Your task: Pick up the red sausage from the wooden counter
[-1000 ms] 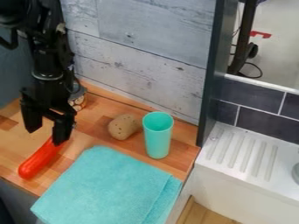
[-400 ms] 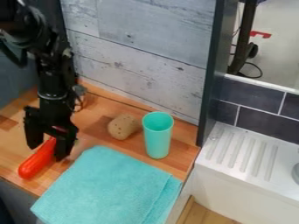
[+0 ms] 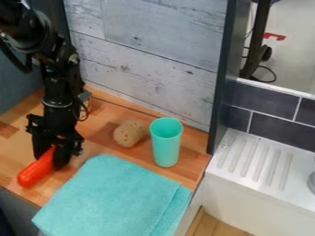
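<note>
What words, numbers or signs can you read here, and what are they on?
None that I can read.
The green cup, the folded cloth and the red thing in the gripper show no writing.
The half-hidden thing behind the arm shows too little to tell.

The red object [image 3: 37, 173] at the gripper [image 3: 51, 157] looked smooth, glossy, like plastic. Beside the gripper, the folded towel [image 3: 117, 198] was soft, matt cloth; the counter [image 3: 97, 140] beneath was smooth wood.
</note>
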`<state>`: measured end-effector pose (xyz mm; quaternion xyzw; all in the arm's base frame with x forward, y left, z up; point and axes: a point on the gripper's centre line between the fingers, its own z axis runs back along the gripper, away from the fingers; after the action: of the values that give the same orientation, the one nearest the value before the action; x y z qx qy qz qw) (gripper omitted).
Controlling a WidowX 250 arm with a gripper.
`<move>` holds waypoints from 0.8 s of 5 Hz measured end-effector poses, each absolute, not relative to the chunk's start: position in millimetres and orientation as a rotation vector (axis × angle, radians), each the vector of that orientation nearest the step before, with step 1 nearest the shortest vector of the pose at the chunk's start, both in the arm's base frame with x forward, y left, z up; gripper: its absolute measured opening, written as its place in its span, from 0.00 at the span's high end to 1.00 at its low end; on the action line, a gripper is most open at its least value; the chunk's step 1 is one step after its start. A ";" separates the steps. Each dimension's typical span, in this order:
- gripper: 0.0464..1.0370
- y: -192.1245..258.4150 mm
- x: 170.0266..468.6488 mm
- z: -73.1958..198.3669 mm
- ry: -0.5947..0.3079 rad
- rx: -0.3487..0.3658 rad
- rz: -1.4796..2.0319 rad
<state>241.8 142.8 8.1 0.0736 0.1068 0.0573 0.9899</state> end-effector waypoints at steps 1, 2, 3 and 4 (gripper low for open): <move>0.49 139.3 242.4 18.4 0.190 0.089 0.116; 0.49 153.1 242.7 46.4 0.165 0.075 0.168; 0.49 180.1 233.2 61.1 0.163 0.056 0.220; 0.49 210.7 229.5 74.3 0.136 0.089 0.264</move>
<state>229.5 210.7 74.3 0.0442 0.0680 0.1313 0.9880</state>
